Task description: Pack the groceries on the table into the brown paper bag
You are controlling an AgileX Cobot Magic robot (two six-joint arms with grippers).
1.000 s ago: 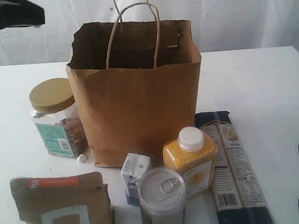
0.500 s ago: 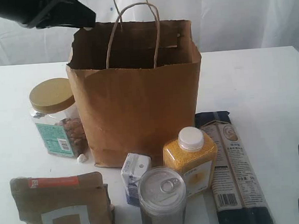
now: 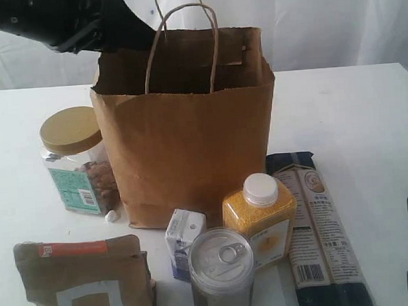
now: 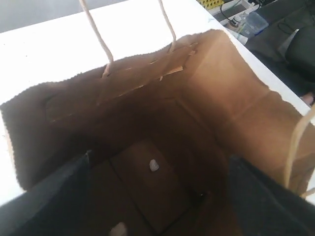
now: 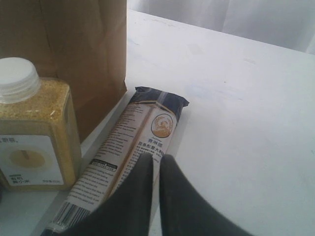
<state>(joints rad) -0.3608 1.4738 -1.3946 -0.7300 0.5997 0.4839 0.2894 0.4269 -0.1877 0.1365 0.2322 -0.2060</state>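
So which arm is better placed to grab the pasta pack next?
Probably right: the right gripper sits low beside the pasta pack, facing it, while the left gripper hangs over the bag's open mouth.

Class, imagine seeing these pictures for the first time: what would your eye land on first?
The tall brown paper bag stands open in the middle of the exterior view, dominating it. The left end effector hovers open above its mouth. In front, the yellow white-capped bottle stands out beside the pull-tab can.
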